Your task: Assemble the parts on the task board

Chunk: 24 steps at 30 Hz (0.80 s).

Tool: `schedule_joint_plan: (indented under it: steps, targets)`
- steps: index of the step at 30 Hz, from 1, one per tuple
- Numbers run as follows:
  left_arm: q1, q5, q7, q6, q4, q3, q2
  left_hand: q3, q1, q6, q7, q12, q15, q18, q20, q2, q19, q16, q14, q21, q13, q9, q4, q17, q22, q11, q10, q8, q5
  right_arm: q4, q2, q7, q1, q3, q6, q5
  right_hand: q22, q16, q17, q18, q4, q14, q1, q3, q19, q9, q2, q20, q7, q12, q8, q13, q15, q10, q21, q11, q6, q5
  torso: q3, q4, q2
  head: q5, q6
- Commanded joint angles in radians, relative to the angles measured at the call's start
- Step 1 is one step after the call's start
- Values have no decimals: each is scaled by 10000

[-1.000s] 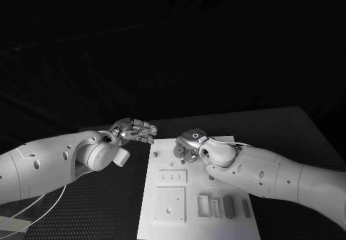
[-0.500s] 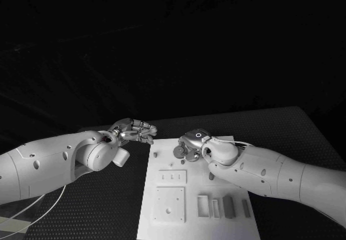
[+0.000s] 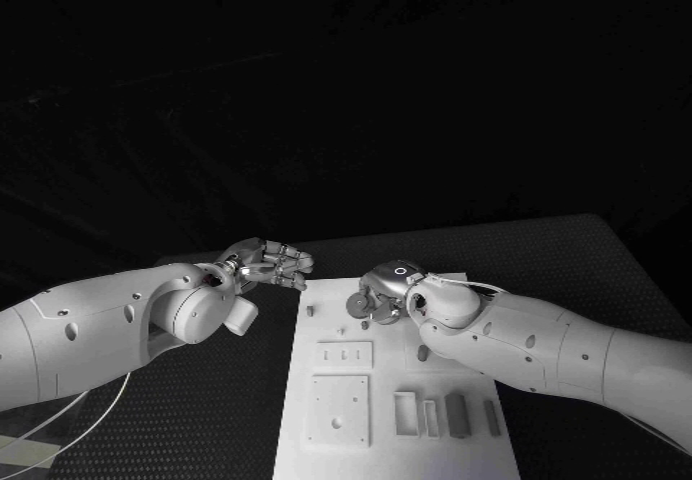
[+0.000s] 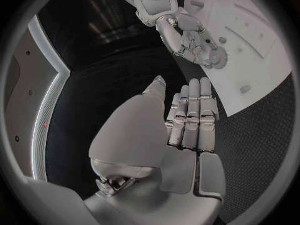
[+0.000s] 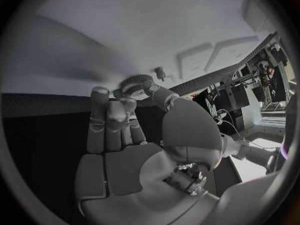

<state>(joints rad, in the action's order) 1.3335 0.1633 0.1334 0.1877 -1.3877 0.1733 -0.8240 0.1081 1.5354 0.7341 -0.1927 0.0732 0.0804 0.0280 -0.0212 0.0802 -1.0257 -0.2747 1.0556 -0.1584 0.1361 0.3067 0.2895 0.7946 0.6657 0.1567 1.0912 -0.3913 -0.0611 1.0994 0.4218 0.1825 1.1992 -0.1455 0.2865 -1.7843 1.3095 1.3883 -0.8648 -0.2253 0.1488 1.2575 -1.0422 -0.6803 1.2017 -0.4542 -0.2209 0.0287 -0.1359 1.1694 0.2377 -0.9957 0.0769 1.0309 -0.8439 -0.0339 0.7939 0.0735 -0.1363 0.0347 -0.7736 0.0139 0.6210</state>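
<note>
White task board (image 3: 433, 440) carries most parts unassembled. A small gear lies near its far end, by the right robot hand (image 3: 379, 296); the left robot hand (image 3: 271, 264) rests curled, empty.

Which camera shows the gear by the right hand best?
The right wrist view: the gear sits close, teeth visible, at the right hand's fingertips. The left wrist view shows it smaller; the head view barely shows it.

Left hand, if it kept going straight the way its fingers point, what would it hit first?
Probably the task board: in the left wrist view the left hand points toward its white edge, with bare table between. The height is unclear, so it might pass above.
</note>
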Motion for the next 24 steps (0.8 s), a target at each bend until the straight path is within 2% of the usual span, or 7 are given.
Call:
schedule_joint_plan:
  steps: [1, 8, 12, 16, 19, 21, 24]
  targets:
    - [13, 2, 35, -104, -20, -7, -1, 9, -134, -58, -265, -52, 25, 166, 38, 0, 22, 49, -2, 52, -1, 12, 7, 10, 16, 28, -15, 38, 13, 16, 108, -34, -7, -12, -57, 265, 161, -40, 7, -365, -39, -51, 105, -2, -82, 6, 7, 8, -94, -34, 5, 8, -13, -58, 57, 14, -74, 15, 13, 4, -2, -3, -2]
    - [14, 2, 44, -53, -34, -7, -3, 12, -135, -59, -266, -51, 25, 167, 38, 2, 22, 52, -2, 54, 0, 14, 4, 12, 17, 29, -17, 40, 12, -80, 121, -738, 69, -2, 832, 899, 171, -21, 0, -365, -40, -35, 82, 9, -68, 3, -22, 21, -96, 8, 24, -7, -12, -56, 39, 14, -60, 16, 2, -33, 3, -17, -44]
    - [14, 2, 58, -55, -30, -7, 12, 14, -133, -58, -265, -49, 25, 168, 37, 5, 23, 54, -1, 56, 0, 15, 0, 15, 17, 28, -18, 40, 12, -54, 232, -1085, 105, 0, 1256, 1224, 177, -14, -2, -365, -18, -34, 67, 32, -72, 6, -80, 27, -106, 38, 26, -21, -23, -68, 32, 4, -74, 12, 6, 10, -3, -54, -85]
    - [14, 2, 67, -37, 16, -7, -9, 16, -131, -57, -265, -48, 24, 169, 37, 10, 23, 56, -1, 57, 1, 17, -3, 16, 18, 28, -18, 41, 12, 158, 495, -1629, 184, 16, 1975, 1872, 178, -8, -4, -365, -23, -30, 71, 48, -67, -4, -105, 31, -123, 65, 59, -33, -32, -74, 24, -9, -26, 13, 1, -2, 1, -69, -108]
    - [14, 2, 89, -16, 99, -7, -3, 17, -130, -57, -265, -48, 24, 170, 37, 13, 24, 58, -2, 58, 1, 18, -4, 17, 18, 28, -19, 41, 12, 447, 802, -2055, 329, 139, 2166, 2471, 177, 4, -6, -365, -17, -15, 57, 59, -45, -8, -135, 45, -194, 92, 81, -40, -85, -77, 11, -73, 8, 15, -8, -30, 14, -76, -126]
    - [14, 2, 139, -3, 185, -7, 12, 21, -119, -51, -262, -49, 23, 171, 36, 19, 26, 61, -2, 61, 0, 22, -10, 20, 19, 28, -24, 38, 13, 666, 1088, -2311, 544, 266, 2061, 3266, 176, 14, -8, -365, -11, -1, 38, 58, -28, -8, -114, 54, -235, 113, 91, -44, -125, -72, 3, -113, 27, 17, -15, -40, 23, -91, -146]
    - [14, 2, 202, -16, 296, -7, 32, 27, -108, -27, -237, -44, 24, 171, 37, 22, 25, 68, 1, 65, 2, 33, -12, 28, 22, 28, -24, 27, 13, 851, 1525, -2751, 783, 430, 1459, 4611, 176, 27, -12, -365, 18, 9, 17, 70, -20, -21, -59, 63, -289, 144, 139, -49, -177, -74, -5, -166, 114, 13, -3, -69, 45, -123, -232]
